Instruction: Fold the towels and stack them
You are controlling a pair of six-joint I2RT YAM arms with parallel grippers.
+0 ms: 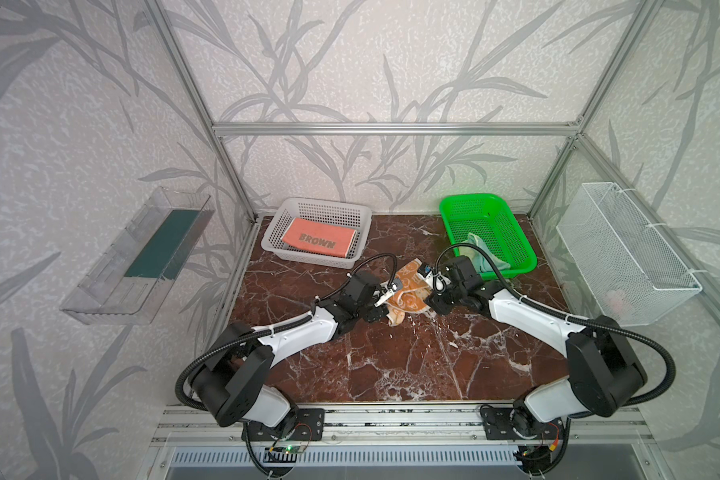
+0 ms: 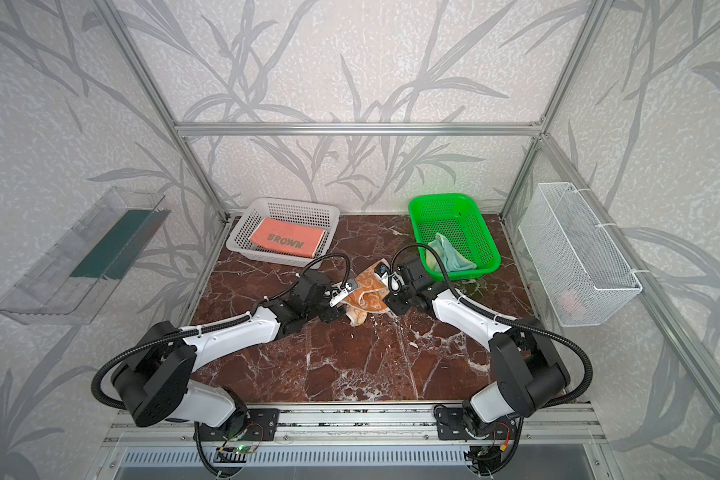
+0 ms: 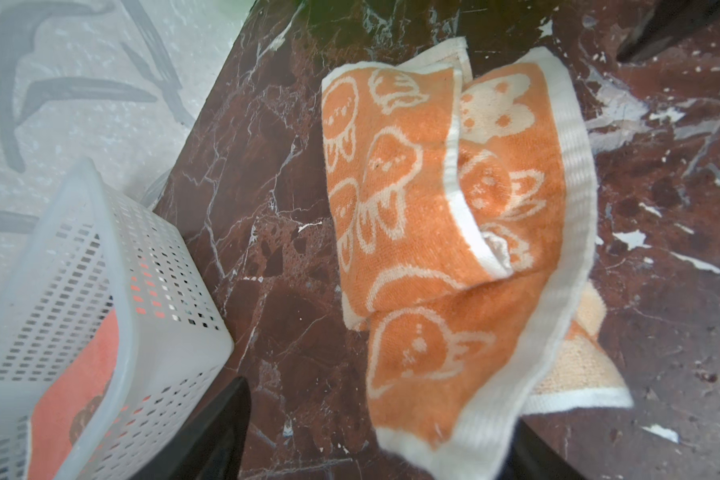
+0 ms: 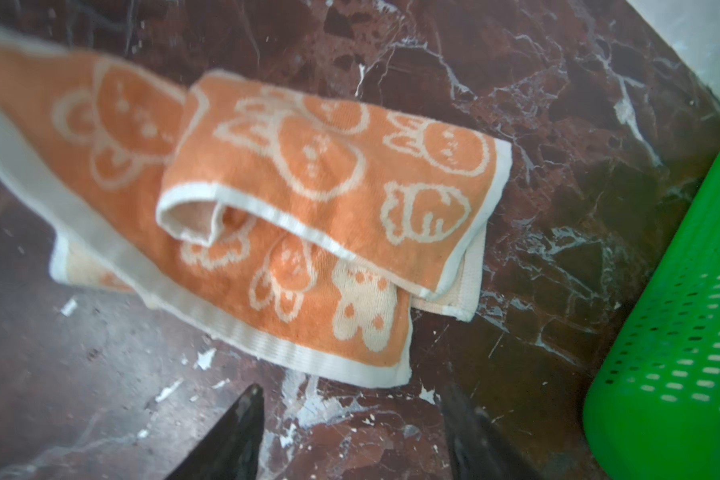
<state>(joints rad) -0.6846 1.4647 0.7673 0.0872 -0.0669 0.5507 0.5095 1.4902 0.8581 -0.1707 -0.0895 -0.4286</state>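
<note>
Risk lies mostly at the left gripper (image 1: 384, 294), we think. It stands at the 9 o'clock side of the orange towel (image 1: 408, 291) with its jaws apart. In the left wrist view one loose, cream-edged corner of the cloth lies between them.

This towel is crumpled near the middle of the table (image 1: 412, 365). One flap is rolled over the rest, and a paler layer shows under it. If the jaws close here, they may catch only the top layer, or two layers together. A pull would then drag the whole bundle instead of opening it.

The right gripper (image 4: 352, 390) stands at the 3 o'clock side, also wide and empty, just beside the towel's edge. A low or careless grip there could push the cloth toward the green basket (image 1: 470, 198) at 1 o'clock, where the pale mint-green towel (image 1: 481, 254) lies unfolded.

The pink towel (image 1: 319, 239) is folded inside the grey basket (image 1: 321, 201) at 11 o'clock.
</note>
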